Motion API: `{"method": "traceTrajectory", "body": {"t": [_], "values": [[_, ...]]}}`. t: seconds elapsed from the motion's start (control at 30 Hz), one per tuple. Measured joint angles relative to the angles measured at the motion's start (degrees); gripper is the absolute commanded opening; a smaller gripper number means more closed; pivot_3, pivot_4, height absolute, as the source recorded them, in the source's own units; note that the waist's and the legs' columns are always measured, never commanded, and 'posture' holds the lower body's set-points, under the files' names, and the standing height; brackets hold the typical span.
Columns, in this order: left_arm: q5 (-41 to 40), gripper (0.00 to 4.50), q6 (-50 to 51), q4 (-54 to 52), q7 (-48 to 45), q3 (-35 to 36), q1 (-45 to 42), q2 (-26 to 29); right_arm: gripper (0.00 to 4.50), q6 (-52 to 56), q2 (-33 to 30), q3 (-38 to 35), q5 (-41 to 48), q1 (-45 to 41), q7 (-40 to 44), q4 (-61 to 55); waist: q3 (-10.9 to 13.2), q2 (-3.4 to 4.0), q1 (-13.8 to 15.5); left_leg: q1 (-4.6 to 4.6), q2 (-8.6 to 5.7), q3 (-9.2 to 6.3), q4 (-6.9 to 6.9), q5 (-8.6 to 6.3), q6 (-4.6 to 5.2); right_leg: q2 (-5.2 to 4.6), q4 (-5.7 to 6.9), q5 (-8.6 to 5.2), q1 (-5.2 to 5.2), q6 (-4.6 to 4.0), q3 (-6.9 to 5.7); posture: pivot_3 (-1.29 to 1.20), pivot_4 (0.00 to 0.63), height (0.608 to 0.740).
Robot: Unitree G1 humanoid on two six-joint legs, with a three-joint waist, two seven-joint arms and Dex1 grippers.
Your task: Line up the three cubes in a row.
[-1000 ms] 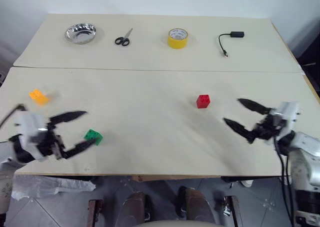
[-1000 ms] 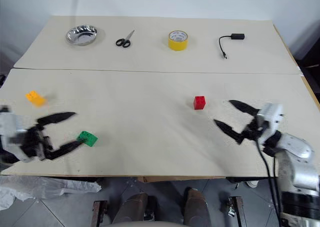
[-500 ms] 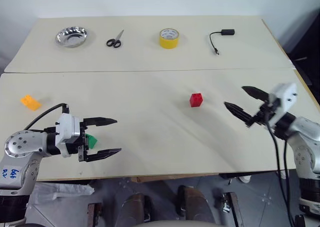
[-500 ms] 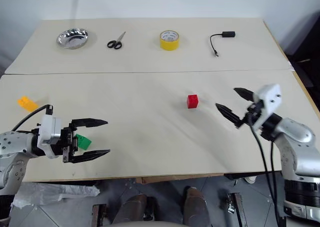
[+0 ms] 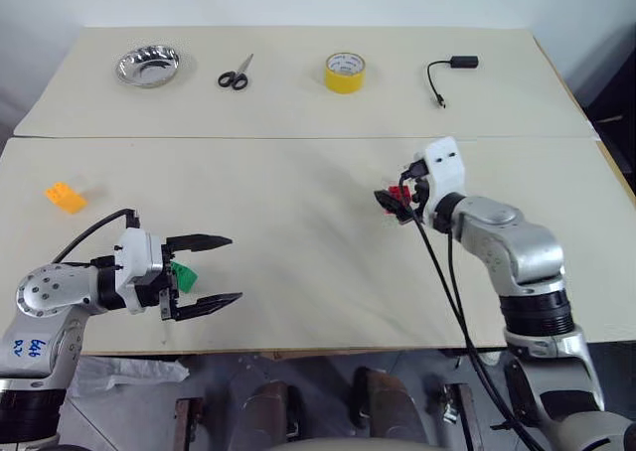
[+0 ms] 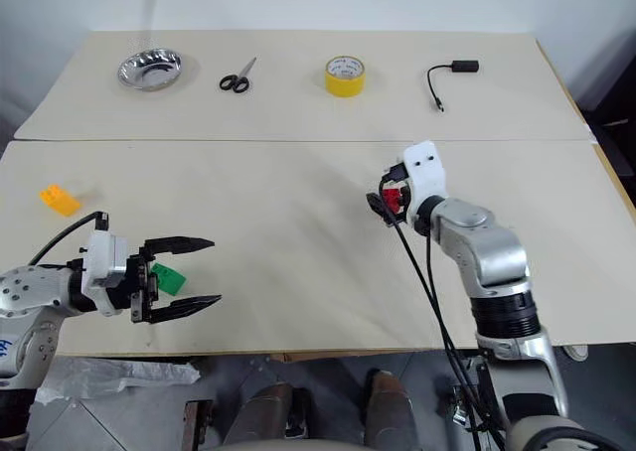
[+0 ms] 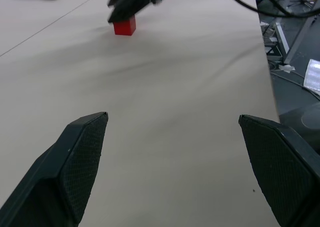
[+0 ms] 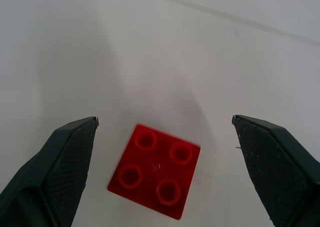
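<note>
On the table [image 5: 298, 272], both claws gape: right claw [image 8: 160, 152] over red cube [image 8: 154, 170], left claw [image 5: 204, 272] beside green cube [image 5: 182, 274].

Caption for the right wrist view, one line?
Open right gripper poised over the small red studded plastic block on the pale tabletop.

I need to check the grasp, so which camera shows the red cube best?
The right wrist view: the red cube sits studs up between the open right gripper fingers. Head views show it partly hidden; the left wrist view shows it far off.

Steel bowl [image 5: 147, 66], scissors [image 5: 235, 75], yellow tape roll [image 5: 345, 73], black cable [image 5: 447, 75] along the table's [image 5: 298, 173] far edge
</note>
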Motion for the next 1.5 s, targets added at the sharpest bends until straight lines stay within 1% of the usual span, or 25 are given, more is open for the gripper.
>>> {"method": "traceTrajectory", "body": {"t": [0.17, 0.2, 0.27, 0.4, 0.5, 0.57, 0.63, 0.7, 0.77, 0.83, 0.93, 1.07, 1.3, 1.5], "values": [[0.0, 4.46, -0.21, -0.4, 0.97, 0.34, 1.83, -0.17, 4.5, 1.25, 0.46, -0.26, -2.46, 0.62, -2.67, -0.26, 0.0, 0.0, -0.05, 0.01, 0.04, 0.05, -0.02, 0.0, -0.01, 0.03, -0.04, -0.01, 0.0, 0.01, -0.01, 0.0, 0.15, 0.74], [0.0, 4.49, -0.3, -0.42, 1.11, 0.35, 2.13, -0.24, 4.32, 1.44, 0.73, -0.38, -2.49, 1.3, -2.89, -1.03, 0.0, 0.0, -0.03, 0.01, 0.05, 0.06, -0.02, 0.01, -0.02, 0.04, -0.03, -0.01, 0.0, 0.02, -0.01, 0.0, 0.15, 0.74], [0.0, 4.5, -0.46, -0.44, 1.36, 0.37, 2.26, -0.29, 3.89, 2.37, 1.38, -0.46, -2.46, 2.4, -3.04, -2.36, 0.0, 0.0, -0.03, 0.01, 0.06, 0.06, -0.02, 0.02, -0.04, 0.05, -0.04, -0.01, 0.0, 0.02, 0.0, 0.0, 0.15, 0.74], [0.02, 4.5, -0.67, -0.52, 1.97, 1.2, 2.58, -0.3, 2.55, 4.1, 1.99, -0.49, -2.18, 3.73, -2.5, -5.68, 0.0, 0.0, -0.07, 0.02, 0.07, 0.1, -0.02, 0.02, -0.05, 0.06, -0.05, -0.02, -0.01, 0.02, 0.01, 0.0, 0.15, 0.74], [0.02, 4.5, -0.82, -0.51, 2.44, 2.05, 2.74, -0.3, 1.54, 0.11, 0.24, 0.48, -1.97, 3.74, 2.7, -6.4, 0.0, 0.0, -0.05, 0.03, 0.06, 0.11, -0.02, 0.03, -0.05, 0.07, -0.09, -0.02, 0.0, 0.03, 0.02, 0.0, 0.15, 0.74], [0.02, 4.5, -0.8, -0.5, 2.57, 2.37, 3.16, -0.3, 1.49, -5.32, -3.02, 2.44, -1.22, 3.66, 10.54, -6.36, 0.0, 0.0, -0.06, 0.04, 0.06, 0.13, -0.03, 0.02, -0.05, 0.09, -0.12, -0.03, 0.01, 0.04, 0.02, 0.0, 0.15, 0.74], [0.02, 4.5, -0.78, -0.46, 2.61, 2.75, 3.62, -0.3, 1.49, -13.21, -9.25, 6.99, -0.99, 3.51, 23.03, -6.36, 0.0, 0.0, -0.03, 0.05, 0.05, 0.14, -0.05, 0.02, -0.05, 0.09, -0.18, -0.06, 0.03, 0.09, 0.04, 0.0, 0.15, 0.74], [0.02, 4.5, -0.68, -0.37, 2.61, 3.09, 4.02, -0.3, 1.49, -21.81, -12.52, 10.78, -0.88, 2.76, 35.54, -5.68, 0.0, -0.02, -0.09, 0.08, 0.07, 0.15, -0.05, 0.02, -0.05, 0.12, -0.21, -0.06, 0.06, 0.1, 0.02, 0.0, 0.15, 0.74], [0.01, 4.5, -0.58, -0.31, 2.78, 3.21, 3.84, -0.3, 1.49, -25.98, -12.73, 13.45, -0.42, 0.96, 43.47, -3.6, 0.0, -0.02, -0.22, 0.11, 0.12, 0.2, -0.01, 0.03, -0.06, 0.13, -0.17, -0.06, 0.07, 0.1, 0.04, 0.0, 0.15, 0.74], [0.01, 4.5, -0.52, -0.31, 2.95, 3.27, 3.84, -0.3, 1.49, -27.14, -12.82, 16.35, -0.45, -2.17, 50.52, 0.34, 0.0, -0.02, -0.25, 0.13, 0.14, 0.19, 0.06, 0.04, -0.07, 0.13, -0.1, -0.06, 0.07, 0.1, 0.05, 0.0, 0.15, 0.74], [0.01, 4.5, -0.48, -0.49, 3.34, 3.44, 4.29, -0.65, 1.49, -29.61, -11.9, 19.09, -2.4, -5.3, 54.83, 5.16, 0.0, -0.03, -0.18, 0.12, 0.15, 0.18, 0.08, 0.04, -0.07, 0.12, -0.09, -0.06, 0.07, 0.1, 0.05, 0.0, 0.15, 0.74], [0.01, 4.5, -0.4, -2.24, 4.19, 3.77, 5.69, -0.89, 1.49, -31.88, -8.48, 20.4, -5.69, -6.46, 54.71, 10.77, -0.01, -0.05, -0.04, 0.09, 0.13, 0.11, 0.07, 0.04, -0.07, 0.06, -0.06, -0.06, 0.06, 0.09, 0.01, 0.0, 0.15, 0.74], [-0.01, 4.5, -0.22, -3.11, 5.4, 5.24, 7.33, -0.89, 1.49, -31.9, -8.37, 19.45, -6.77, -4.95, 53.52, 9.91, -0.03, -0.09, 0.03, 0.08, 0.11, 0.05, 0.11, 0.04, -0.07, 0.03, -0.04, -0.06, 0.09, 0.09, -0.02, 0.0, 0.15, 0.74], [-0.04, 4.5, -0.07, -4.11, 5.33, 5.75, 7.78, -0.89, 1.49, -31.65, -8.87, 18.92, -6.73, -1.95, 54.15, 5.82, -0.04, -0.09, 0.03, 0.09, 0.11, 0.05, 0.11, 0.04, -0.07, 0.03, -0.03, -0.06, 0.09, 0.09, -0.02, 0.0, 0.15, 0.74]]}}
